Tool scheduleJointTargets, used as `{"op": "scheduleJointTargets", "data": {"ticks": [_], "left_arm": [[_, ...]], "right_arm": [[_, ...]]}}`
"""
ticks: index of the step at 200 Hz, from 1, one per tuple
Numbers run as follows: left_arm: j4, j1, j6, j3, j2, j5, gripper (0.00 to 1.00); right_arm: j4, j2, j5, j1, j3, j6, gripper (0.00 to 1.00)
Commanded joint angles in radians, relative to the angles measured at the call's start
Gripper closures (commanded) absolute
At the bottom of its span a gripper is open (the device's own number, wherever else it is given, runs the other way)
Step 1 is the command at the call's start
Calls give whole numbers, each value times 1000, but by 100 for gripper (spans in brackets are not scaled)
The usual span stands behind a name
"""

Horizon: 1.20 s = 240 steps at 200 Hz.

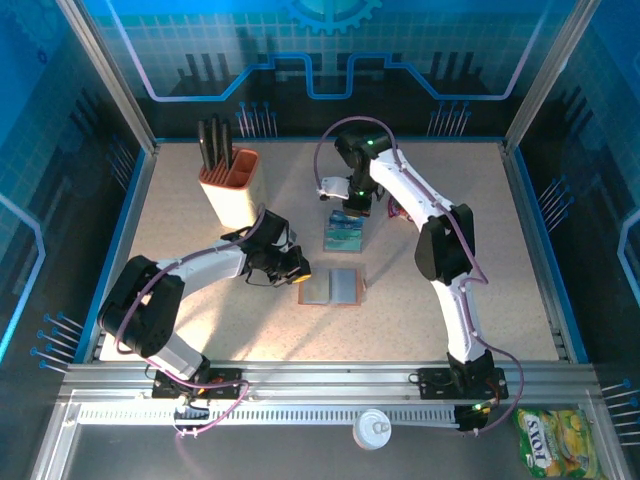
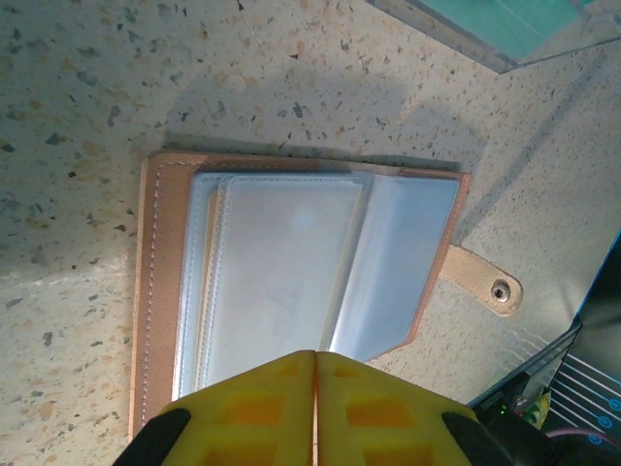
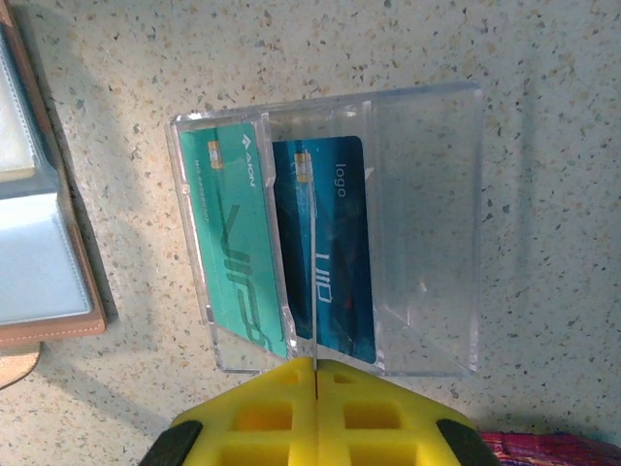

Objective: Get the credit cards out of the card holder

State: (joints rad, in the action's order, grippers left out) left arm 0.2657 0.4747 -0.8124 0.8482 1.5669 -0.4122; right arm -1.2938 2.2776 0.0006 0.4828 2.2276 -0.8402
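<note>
The card holder (image 2: 291,282) lies open and flat on the speckled table (image 2: 87,87), snap tab (image 2: 482,282) splayed to one side. Its clear sleeves look empty to me, so I judge the emptying mostly or wholly done. Two credit cards, a teal card (image 3: 228,243) and a blue card (image 3: 335,252), stand just beyond the holder's far edge in separate slots of a clear plastic case (image 3: 427,223), presumably parked there to keep them sorted. My left gripper (image 2: 315,364) hangs over the holder's far-left corner with its yellow pads pressed together and nothing visible between them, a pose I read as pinning or probing the sleeves. The right gripper (image 3: 315,374) sits over the case, pads likewise closed. A thin card, seen edge-on, runs straight into their seam, held between them. Well off to the holder's far left is the knife block (image 1: 230,188). A snack pouch (image 1: 553,440) lies far off its near right.
</note>
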Motion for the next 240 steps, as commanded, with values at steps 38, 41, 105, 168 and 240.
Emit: {"op": "scheduleJointTargets", "data": {"ticks": [38,41,105,168,240], "left_arm": [[30,-9,4,-11,8,10,91],[30,-8,4,-8,10,10,91],[30,-12,10,-5,17,9,90],[44,-27,37,-22,-2,29,90],[75,-38,79,-45,-18,79,91]], "right_arm": [[-11,29,9,-18,-13,-22,91],[-9,29,13,-18,-13,-22,89],[49,-7,48,-21,-38,11,81],[187,-110,48,-11,-210,128,79],[438,-286,-27,25,-508,468,77]]}}
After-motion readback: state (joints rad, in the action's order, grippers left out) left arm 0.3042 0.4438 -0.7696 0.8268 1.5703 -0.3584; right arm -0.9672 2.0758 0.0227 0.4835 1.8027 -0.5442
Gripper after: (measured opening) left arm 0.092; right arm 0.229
